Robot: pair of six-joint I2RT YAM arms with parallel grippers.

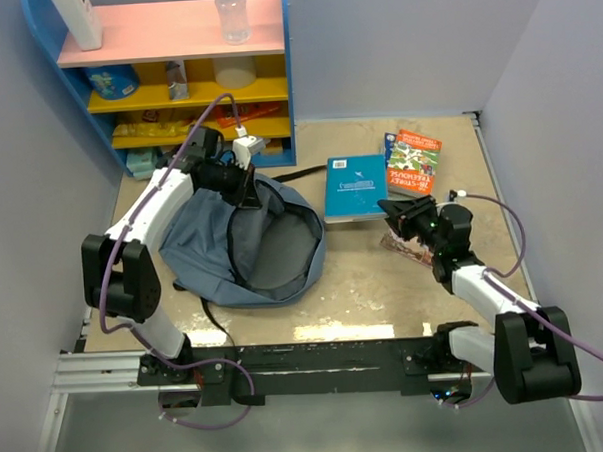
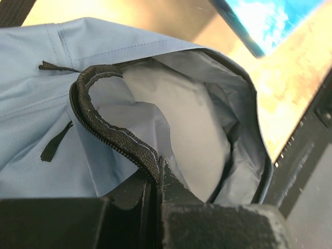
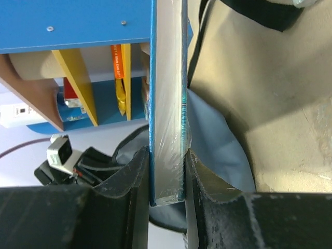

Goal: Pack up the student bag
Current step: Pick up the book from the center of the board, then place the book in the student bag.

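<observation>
the bag (image 1: 210, 242) lies on the table (image 1: 375, 295) in front of the left arm, left of centre, its mouth gaping toward the right and the grey lining (image 1: 282, 249) showing. its rounded top points toward the shelf (image 1: 287, 66) at the far left corner, and a black strap trails from it across the table.

the left end effector (image 1: 250, 188) is at the far rim of the bag's mouth. in the left wrist view its fingers (image 2: 171, 189) are clenched on the black zipper (image 2: 114, 137) edge, which curls up in a loop away from them, with the pale lining (image 2: 192, 129) open beyond.

the teal book (image 1: 355, 186) is held up just right of the bag, close to its rim. the right end effector (image 1: 393, 214) is at the book's near right corner. the right wrist view shows the book (image 3: 167, 78) edge-on between the two fingers (image 3: 129, 181), both pressed against its covers, so it is grasping the book. blue bag fabric (image 3: 212, 140) shows behind it.

an orange book (image 1: 417, 163) sits just beyond the teal one, overlapping a blue one beneath it. a clear bottle (image 1: 230, 14) stands on the shelf's pink top board. something flat and reddish lies on the table under the right end effector; i cannot tell what.
</observation>
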